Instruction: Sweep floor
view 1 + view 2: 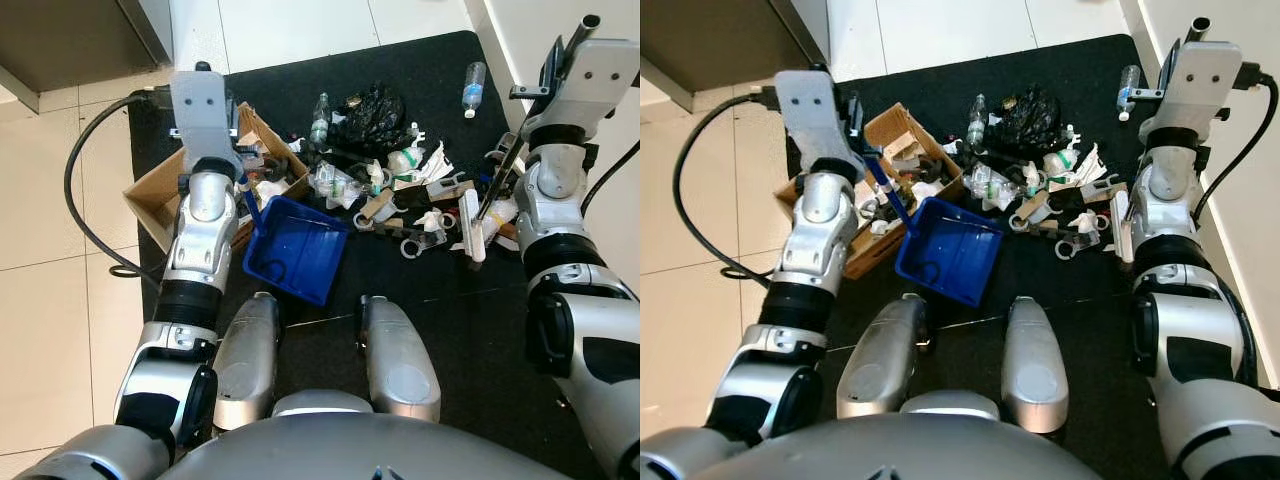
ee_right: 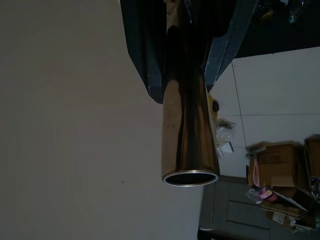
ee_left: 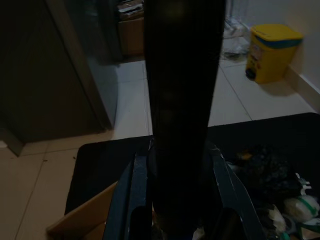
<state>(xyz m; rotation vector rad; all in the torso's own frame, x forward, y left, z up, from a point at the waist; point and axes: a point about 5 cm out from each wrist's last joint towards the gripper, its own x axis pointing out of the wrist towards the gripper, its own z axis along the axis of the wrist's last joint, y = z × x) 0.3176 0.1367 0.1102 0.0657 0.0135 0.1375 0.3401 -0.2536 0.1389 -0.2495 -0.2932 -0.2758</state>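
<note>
Toward litter, broom [image 1: 492,192] steeply upright

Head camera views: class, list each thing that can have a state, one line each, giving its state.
Blue plastic dustpan: held by left gripper, resting on the black mat.
Brown cardboard box: open.
Broom with metal handle: held by right gripper.
Clear plastic bottle: lying down, capped.
Litter pile: unswept.

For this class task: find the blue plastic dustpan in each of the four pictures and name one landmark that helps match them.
Left eye view: blue plastic dustpan, left of centre on the black mat.
Right eye view: again left of centre.
Left wrist view: its handle, dark, runs up the middle.
Right wrist view: not in it.
Shared landmark: brown cardboard box beside it.
</note>
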